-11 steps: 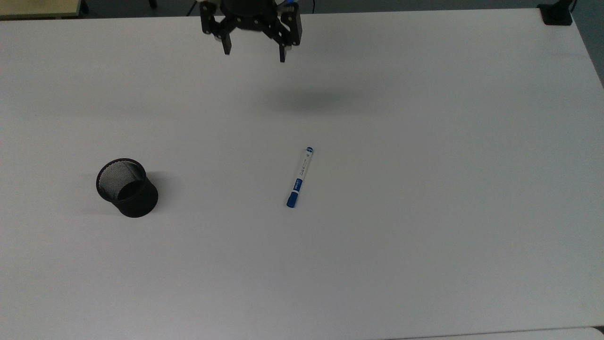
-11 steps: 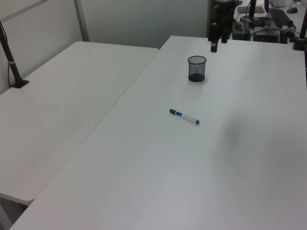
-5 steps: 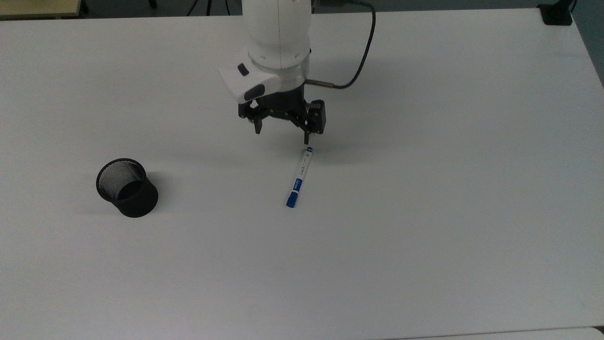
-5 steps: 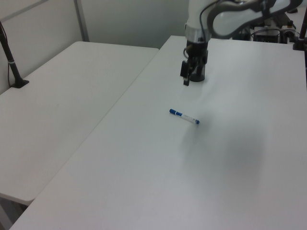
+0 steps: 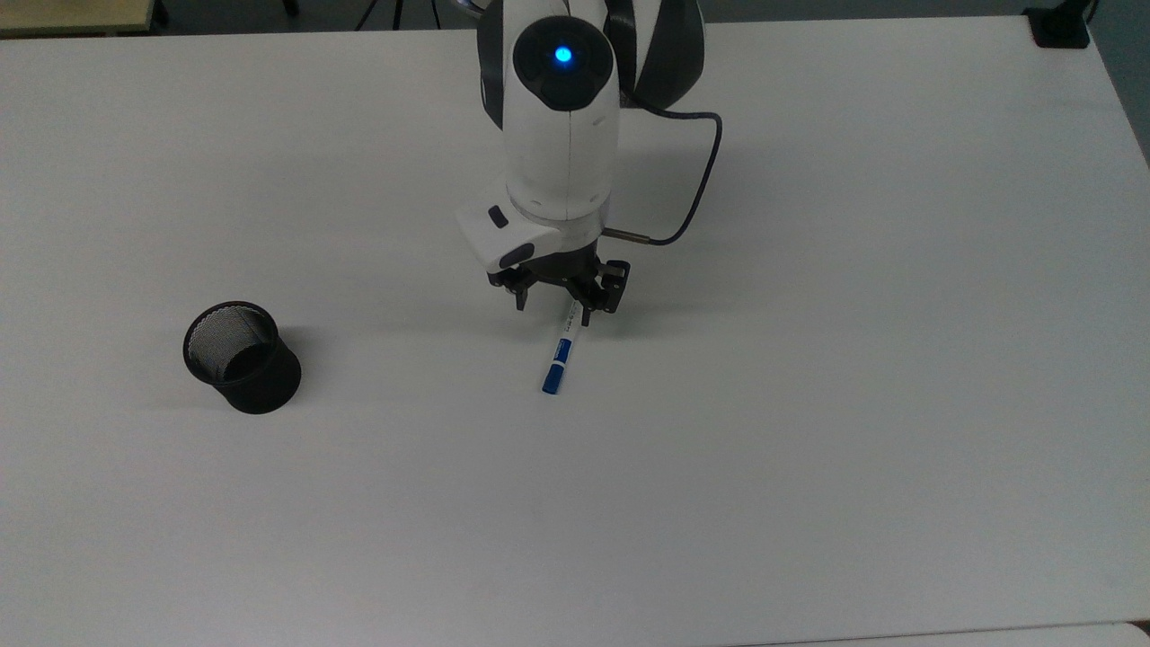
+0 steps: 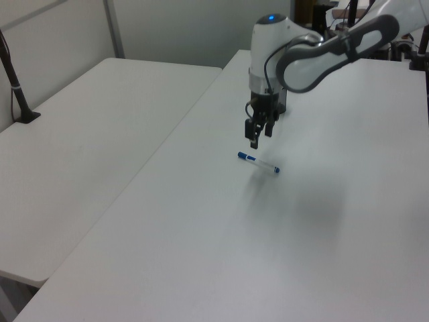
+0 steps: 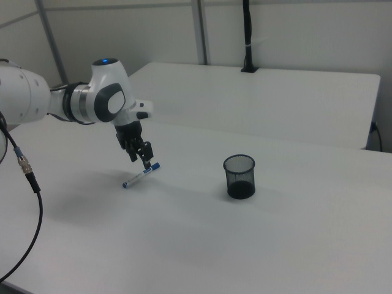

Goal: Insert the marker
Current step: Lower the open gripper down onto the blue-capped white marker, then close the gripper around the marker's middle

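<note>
Marker [image 5: 559, 358] flat on table [image 5: 809, 404]; my claw [image 5: 551, 310] spread wide above its barrel, black mesh cup [image 5: 241, 357] well apart.

A white robot arm with a blue light on its joint [image 7: 105, 92] reached in from the right view's left over a plain white table [image 7: 257, 239]. Its black two-finger gripper [image 7: 140, 157] hung with fingers spread just above a slim white marker with blue ends [image 7: 140, 175] lying flat. A black mesh cup [image 7: 239, 176] stood upright, well apart, toward the right view's right.
</note>
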{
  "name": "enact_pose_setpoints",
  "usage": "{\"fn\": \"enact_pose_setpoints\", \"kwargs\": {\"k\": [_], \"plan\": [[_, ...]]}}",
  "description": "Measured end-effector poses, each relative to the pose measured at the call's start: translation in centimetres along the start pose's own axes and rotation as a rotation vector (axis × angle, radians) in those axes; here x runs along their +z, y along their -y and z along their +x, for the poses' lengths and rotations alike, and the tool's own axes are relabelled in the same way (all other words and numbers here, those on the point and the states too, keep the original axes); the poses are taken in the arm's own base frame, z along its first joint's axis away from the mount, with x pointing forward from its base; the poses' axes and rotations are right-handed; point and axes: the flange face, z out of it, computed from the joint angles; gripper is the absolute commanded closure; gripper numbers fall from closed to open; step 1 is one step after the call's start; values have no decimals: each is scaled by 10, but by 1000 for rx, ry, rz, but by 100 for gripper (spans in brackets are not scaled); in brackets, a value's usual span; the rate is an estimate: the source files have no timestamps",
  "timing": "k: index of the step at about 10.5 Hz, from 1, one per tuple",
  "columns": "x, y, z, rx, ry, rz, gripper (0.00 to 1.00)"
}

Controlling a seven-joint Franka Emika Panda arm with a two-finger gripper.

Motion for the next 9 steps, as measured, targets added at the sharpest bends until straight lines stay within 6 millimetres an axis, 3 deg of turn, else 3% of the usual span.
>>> {"fn": "enact_pose_setpoints", "kwargs": {"k": [4,7,9], "plan": [[32,15,3,1,-14,-38,43],[45,16,6,-6,-9,-53,43],[54,17,5,-8,2,-58,60]]}}
